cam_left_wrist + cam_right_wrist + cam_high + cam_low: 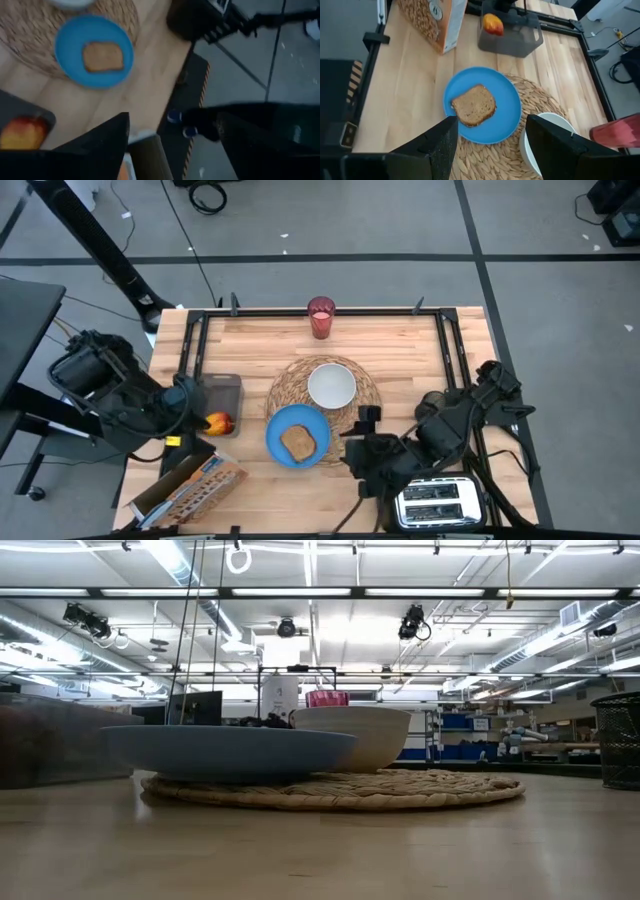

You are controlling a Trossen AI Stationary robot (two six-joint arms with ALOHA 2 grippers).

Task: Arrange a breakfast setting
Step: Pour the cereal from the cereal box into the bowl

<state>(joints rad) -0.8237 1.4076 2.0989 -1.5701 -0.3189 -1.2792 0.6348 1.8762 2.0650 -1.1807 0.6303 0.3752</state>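
A round straw placemat [325, 390] lies mid-table with a white bowl [332, 385] standing on it. A blue plate [505, 107] overlaps the mat's near left edge, and a toast slice [473, 105] lies flat on it. A red cup [321, 317] stands at the far edge. The red-yellow apple [218, 422] sits in a grey tray [222, 388] at the left. My left gripper [188, 408] hovers open beside that tray. My right gripper [490, 145] hangs open above the plate's near right side. Neither has anything between its fingers.
The orange Cheerios box [190, 490] lies on its side at the near left corner. A black-and-silver toaster [440, 502] stands at the near right, under my right arm. A black rail frame [300, 311] borders the table's far and side edges.
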